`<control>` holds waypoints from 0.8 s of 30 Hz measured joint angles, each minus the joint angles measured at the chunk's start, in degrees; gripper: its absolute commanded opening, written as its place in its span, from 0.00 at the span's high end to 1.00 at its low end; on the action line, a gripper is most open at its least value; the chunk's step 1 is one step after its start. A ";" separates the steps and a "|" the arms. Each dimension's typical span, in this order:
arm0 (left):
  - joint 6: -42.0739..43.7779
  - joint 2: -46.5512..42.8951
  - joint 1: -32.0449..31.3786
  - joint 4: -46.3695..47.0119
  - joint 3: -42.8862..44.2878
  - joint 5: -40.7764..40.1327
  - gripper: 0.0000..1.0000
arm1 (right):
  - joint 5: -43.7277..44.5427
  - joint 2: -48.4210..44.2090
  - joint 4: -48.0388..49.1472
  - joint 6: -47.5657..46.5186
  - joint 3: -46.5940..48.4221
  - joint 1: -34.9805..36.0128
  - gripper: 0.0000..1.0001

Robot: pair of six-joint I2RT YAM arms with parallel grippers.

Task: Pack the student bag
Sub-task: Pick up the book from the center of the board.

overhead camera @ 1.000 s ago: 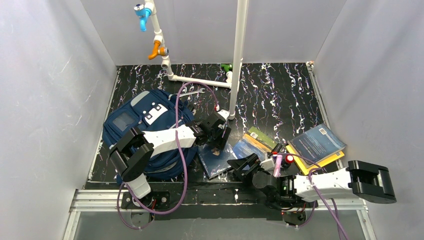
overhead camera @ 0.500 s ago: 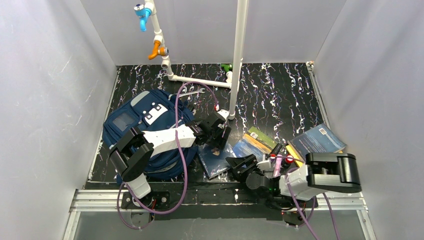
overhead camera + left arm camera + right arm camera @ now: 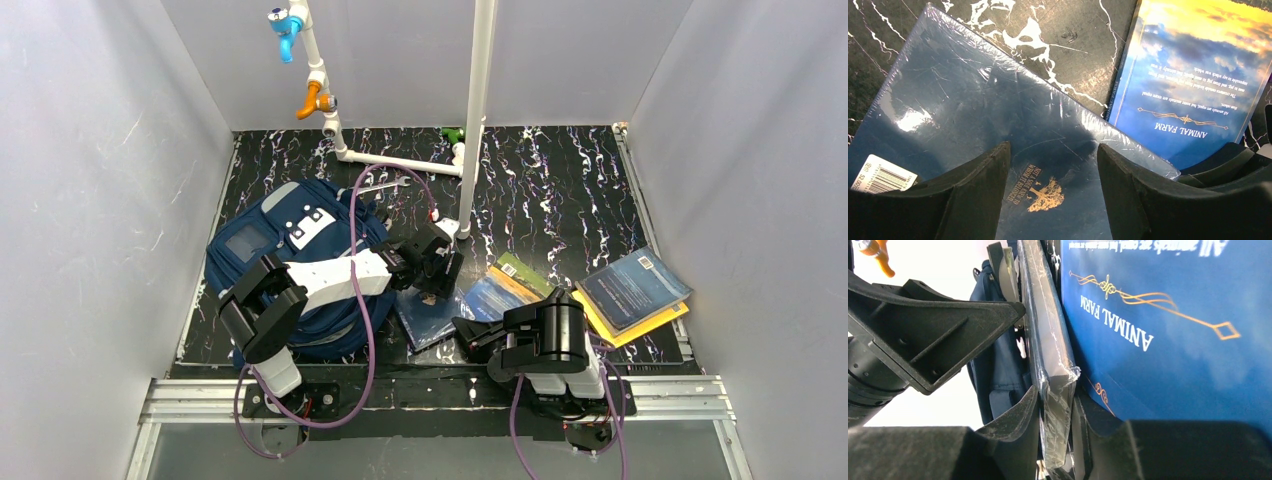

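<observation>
The student bag (image 3: 290,255), navy with a grey top patch, lies at the left of the dark marbled table. A dark blue shrink-wrapped book (image 3: 428,322) with a gold tree on its cover (image 3: 1045,192) lies just right of the bag. My left gripper (image 3: 436,278) stands open over this book (image 3: 998,110), one finger either side of the tree; whether the tips touch the cover I cannot tell. My right gripper (image 3: 468,333) is shut on the book's wrapped near-right edge (image 3: 1054,385), both fingers (image 3: 1020,425) pressed against it. The bag (image 3: 998,370) shows behind.
A blue Animal Farm book (image 3: 492,296) (image 3: 1193,85) lies against the wrapped book's right side, with a green-yellow book (image 3: 527,272) beyond. A blue book on a yellow one (image 3: 632,290) sits at the right. A white pipe frame (image 3: 478,120) rises mid-table. Grey walls enclose three sides.
The right arm folded in over its base. Its jaws, wide a second ago, have closed on the wrapped book's edge. The left arm and the bag have not moved.
</observation>
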 measured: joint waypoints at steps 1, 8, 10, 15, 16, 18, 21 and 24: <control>0.00 0.00 0.00 0.00 0.00 0.02 0.38 | -0.11 -0.63 0.00 0.04 0.00 -0.04 0.85; -0.09 -0.61 0.00 -2.29 1.07 1.11 0.30 | -5.57 -9.14 -5.42 -6.47 -0.11 -2.45 0.99; -0.50 -1.11 -0.02 -4.44 2.62 1.95 0.27 | -6.99 -13.40 -7.41 -8.37 -0.11 -2.89 0.99; -3.61 -2.84 -0.13 -13.44 10.54 2.99 0.18 | -12.13 -33.14 -21.66 -17.27 -0.04 -3.74 0.99; -4.46 -3.50 -0.17 -15.26 12.85 2.91 0.16 | -13.29 -40.92 -30.25 -19.23 0.00 -4.07 0.99; -6.27 -5.27 -0.17 -18.67 17.38 2.71 0.13 | -13.81 -57.79 -49.00 -24.85 1.22 -4.39 0.99; -9.79 -9.16 0.00 -22.88 22.91 2.60 0.12 | -12.31 -71.91 -74.27 -35.28 8.94 -4.59 0.99; -14.62 -14.08 0.92 -25.18 25.33 3.56 0.12 | -10.97 -75.54 -90.68 -46.45 18.71 -4.98 0.99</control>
